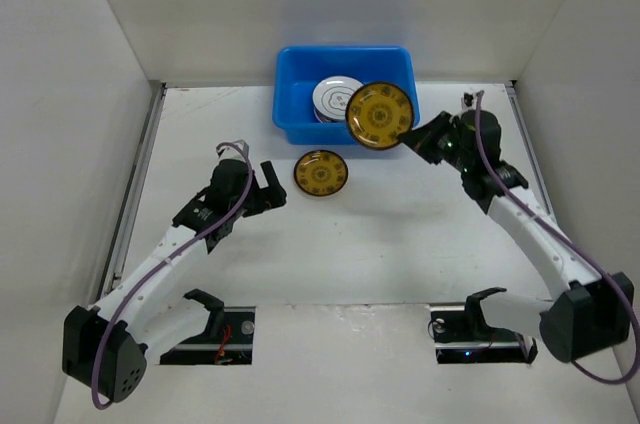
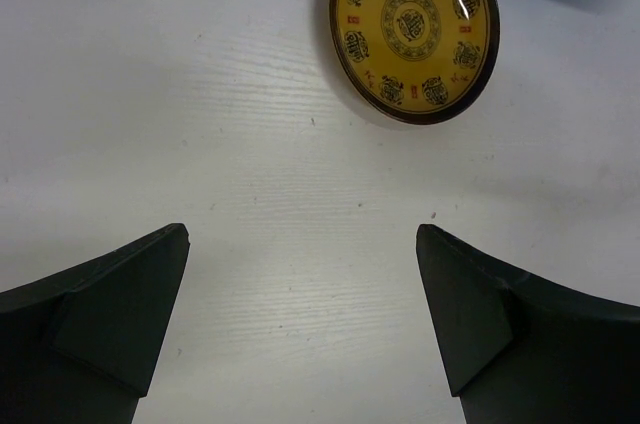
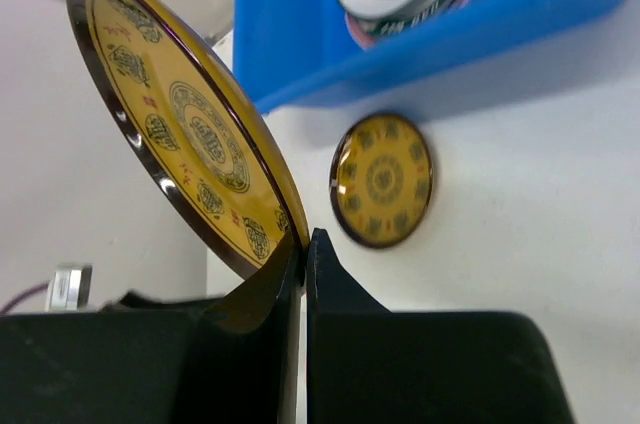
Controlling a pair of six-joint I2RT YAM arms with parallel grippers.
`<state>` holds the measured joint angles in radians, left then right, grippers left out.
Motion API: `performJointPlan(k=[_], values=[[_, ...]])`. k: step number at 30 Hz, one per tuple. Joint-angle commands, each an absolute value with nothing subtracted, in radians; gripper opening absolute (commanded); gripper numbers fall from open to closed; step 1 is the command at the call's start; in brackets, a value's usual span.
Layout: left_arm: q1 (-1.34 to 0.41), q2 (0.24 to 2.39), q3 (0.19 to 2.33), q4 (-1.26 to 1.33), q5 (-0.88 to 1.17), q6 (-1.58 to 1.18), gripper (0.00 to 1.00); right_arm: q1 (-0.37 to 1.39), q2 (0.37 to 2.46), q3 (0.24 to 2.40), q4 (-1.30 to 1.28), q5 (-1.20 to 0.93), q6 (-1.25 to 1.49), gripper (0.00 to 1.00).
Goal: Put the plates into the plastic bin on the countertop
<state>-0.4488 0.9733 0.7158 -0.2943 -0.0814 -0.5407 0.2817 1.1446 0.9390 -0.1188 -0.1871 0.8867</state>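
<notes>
My right gripper (image 1: 412,134) is shut on the rim of a small amber-brown patterned plate (image 1: 379,115) and holds it in the air over the front right rim of the blue plastic bin (image 1: 292,94); the plate (image 3: 180,119) stands tilted in the right wrist view, pinched between my fingers (image 3: 304,244). A second amber-brown plate (image 1: 321,173) lies flat on the white countertop (image 1: 380,234) just in front of the bin; it also shows in the left wrist view (image 2: 415,29) and the right wrist view (image 3: 382,180). My left gripper (image 1: 272,187) is open and empty, left of that plate. A stack topped by a white plate with a centre mark (image 1: 333,96) sits in the bin (image 3: 420,39).
White walls (image 1: 70,144) enclose the countertop on three sides. Metal rails (image 1: 135,194) run along the left and right edges. Two black stands (image 1: 205,309) sit at the near edge by the arm bases.
</notes>
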Motion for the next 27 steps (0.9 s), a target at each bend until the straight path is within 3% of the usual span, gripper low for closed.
performJointPlan(k=[1,13,23,27], values=[[-0.436,0.954,0.695,-0.247,-0.041,-0.558,1.0,0.294,1.305,1.107,-0.199,-0.138,0.789,0.0],[-0.461,0.781,0.578,-0.264,-0.023,-0.722,1.0,0.297,1.949,1.708,-0.21,-0.098,0.696,0.01],[-0.47,0.704,0.529,-0.29,-0.015,-0.788,1.0,0.303,2.197,1.908,-0.186,-0.06,0.696,0.05],[-0.472,0.701,0.532,-0.301,-0.015,-0.79,1.0,0.304,2.25,1.971,-0.184,-0.057,0.696,0.11]])
